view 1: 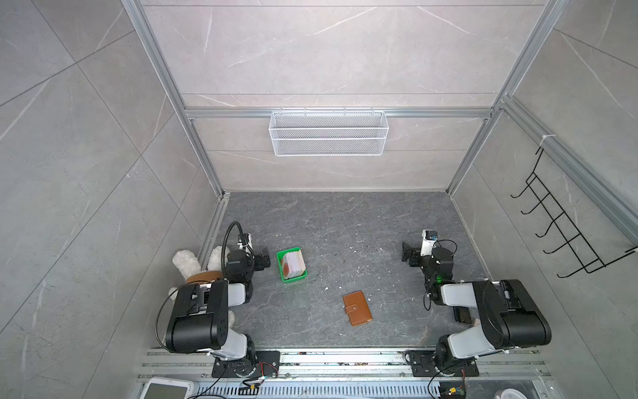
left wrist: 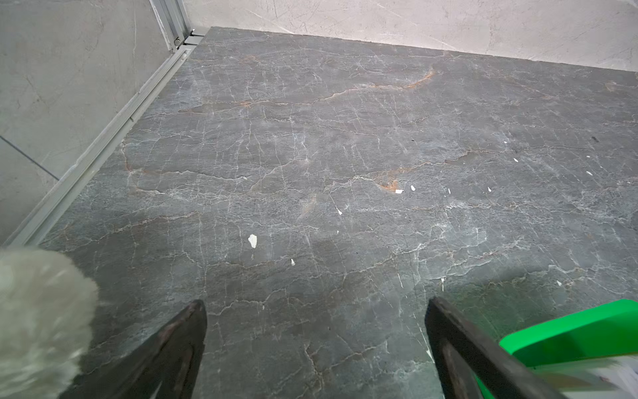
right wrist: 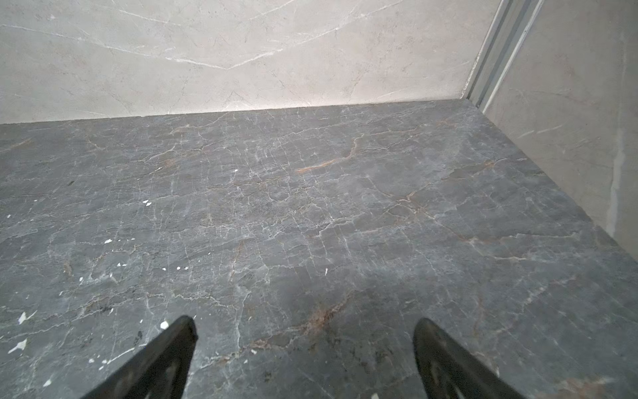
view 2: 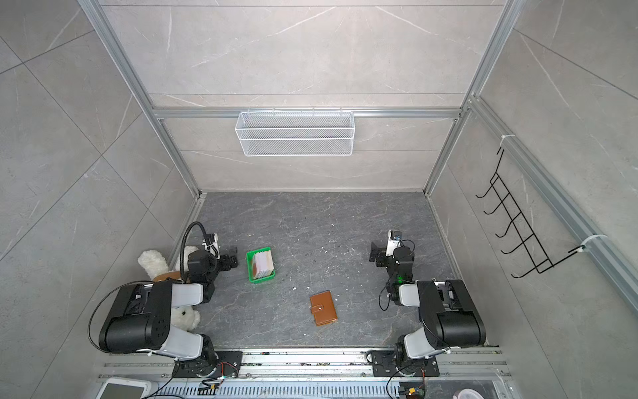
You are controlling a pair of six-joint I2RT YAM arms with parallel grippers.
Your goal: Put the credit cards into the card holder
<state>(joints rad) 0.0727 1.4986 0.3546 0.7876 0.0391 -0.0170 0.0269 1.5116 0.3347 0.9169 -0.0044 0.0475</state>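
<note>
- Tabletop (view 1: pixel 345 221): dark grey marble-look slab inside a cell w/ pale stone-look walls. Small white flecks (view 1: pixel 326 288) are scattered over the middle.
- Wire mesh basket (view 1: pixel 328 133), white, hangs on the back wall. A black hook rack (view 1: pixel 559 221) hangs on the right-side wall (both well above the surface).
- Plush toy (view 1: pixel 184 262), white, lies at the left edge and is partly hidden under the left arm.
- Left gripper (view 1: pixel 266 258) is low over the table, just beside the tray's left wall. From its wrist cam the left gripper (left wrist: pixel 316 304) has the jaws spread wide w/ only bare slab between them, nothing held.
- Right gripper (view 1: pixel 408 254) is on the right side, well apart from the task items. From its wrist cam the right gripper (right wrist: pixel 305 321) is also spread wide and empty.
- Green tray (view 1: pixel 280 267) sits left of centre on the table.
- Card holder (view 1: pixel 357 308): tan-brown leather, closed, strap w/ snap button across the cover. It lies flat toward the front edge, approx. between the two arms, a little turned, well apart from the tray.
- Credit cards (view 1: pixel 294 264): whitish-pink stack w/ a red-orange blot, leaning on edge inside the green tray.
</note>
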